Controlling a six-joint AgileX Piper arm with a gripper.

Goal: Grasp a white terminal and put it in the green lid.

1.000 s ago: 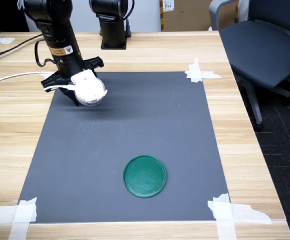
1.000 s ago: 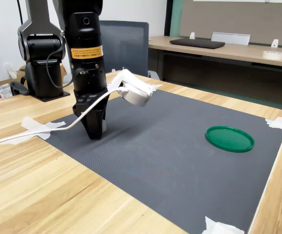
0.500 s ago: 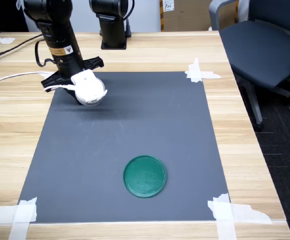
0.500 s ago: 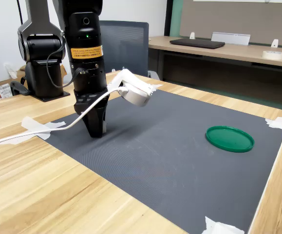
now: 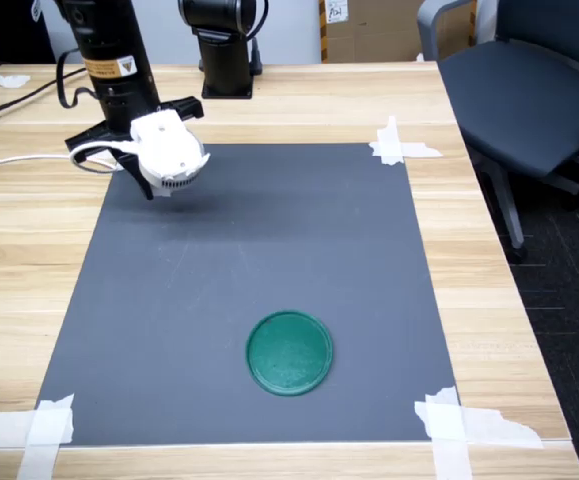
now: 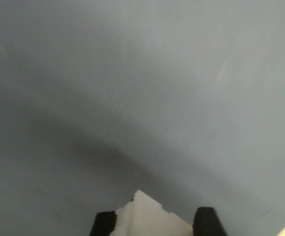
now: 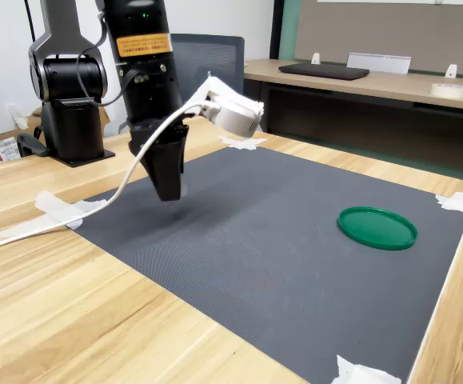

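Arm upright, gripper (image 7: 169,192) pointing straight down and hanging clear of the surface. In the wrist view the two dark fingertips (image 6: 207,222) pinch a small white piece (image 6: 149,219) between them.

The black gripper (image 7: 169,190) has lifted off the dark grey mat (image 7: 279,240), with the small translucent-white plastic terminal (image 6: 149,219) between its fingers.
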